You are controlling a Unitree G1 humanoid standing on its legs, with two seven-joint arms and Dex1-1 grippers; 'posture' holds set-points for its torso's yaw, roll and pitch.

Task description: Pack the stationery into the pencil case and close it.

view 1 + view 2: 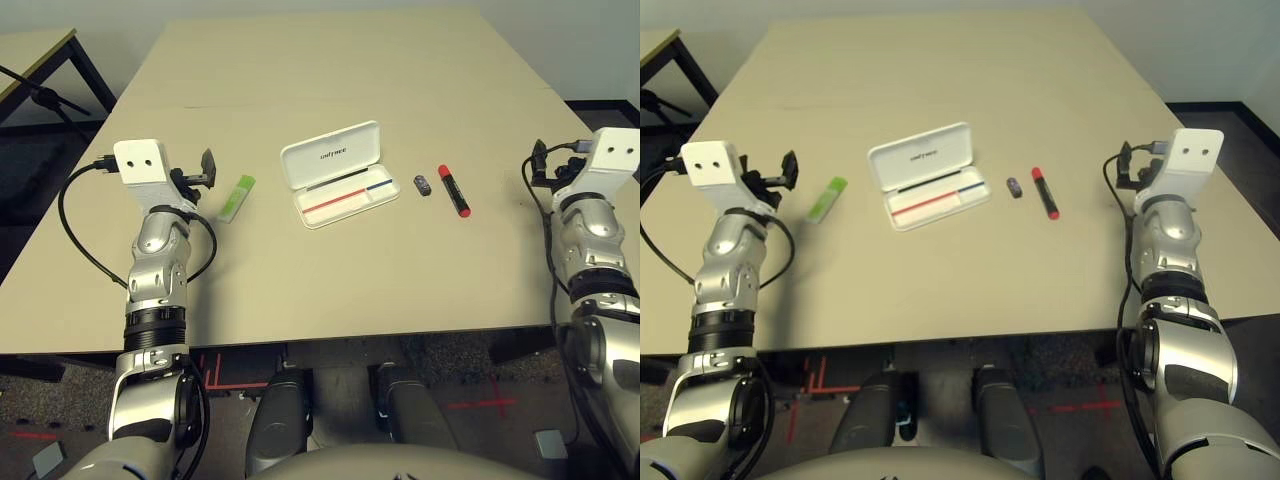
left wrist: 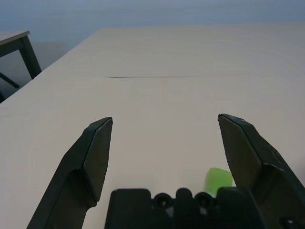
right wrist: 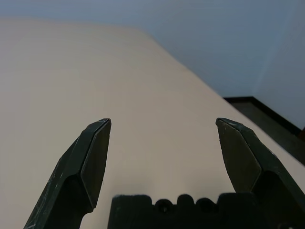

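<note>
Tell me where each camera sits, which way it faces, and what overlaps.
Left eye: on the head, facing forward and down at the open white case and stationery; both forearms show.
Right eye: beside it on the head, same direction; both forearms again.
Left wrist: on the left arm, looking along its open pincer over the table.
Right wrist: on the right arm, looking along its open pincer over the table.
Shared: both eyes see the case; left eye and left wrist both see the green stick.

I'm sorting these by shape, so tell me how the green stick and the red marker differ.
The green stick is flat; the marker is round-bodied. The stick lies left of the pencil case; the marker lies right of it. Both are outside it.
</note>
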